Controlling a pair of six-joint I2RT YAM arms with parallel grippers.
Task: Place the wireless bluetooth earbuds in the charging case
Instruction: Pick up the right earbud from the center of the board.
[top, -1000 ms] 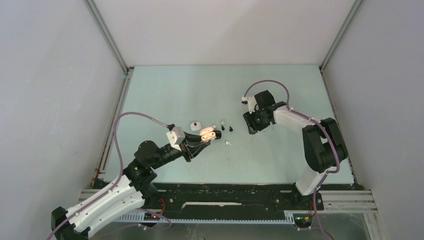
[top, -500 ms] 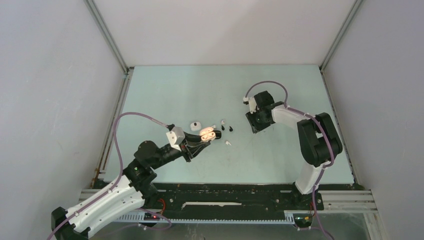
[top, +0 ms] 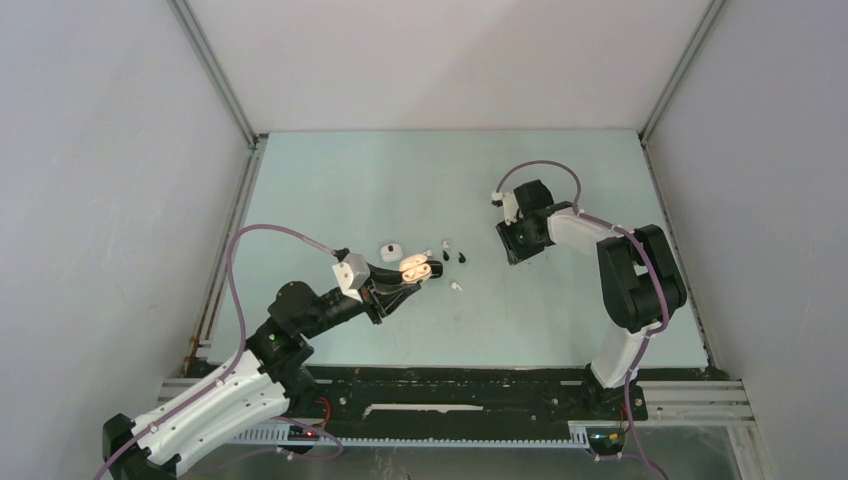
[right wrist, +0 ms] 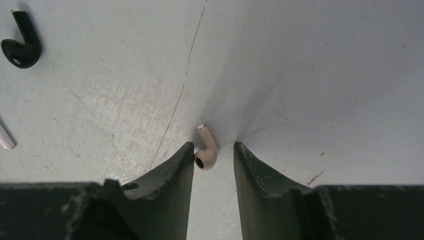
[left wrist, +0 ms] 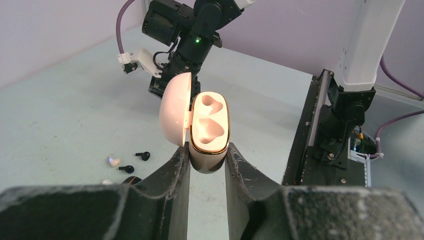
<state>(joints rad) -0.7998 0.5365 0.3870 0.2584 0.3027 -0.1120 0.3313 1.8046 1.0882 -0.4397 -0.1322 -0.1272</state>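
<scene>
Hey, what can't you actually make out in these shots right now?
Top view: the pink earbud sits hidden under the right gripper; the loose buds beside the charging case are too small to tell apart.
Right wrist view: a white earbud is cut off by the left edge.
Left wrist view: a dark object is half hidden behind the left gripper.

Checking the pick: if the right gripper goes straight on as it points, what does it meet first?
Probably the pale earbud that the right gripper straddles, then the table; depth is unclear.
</scene>
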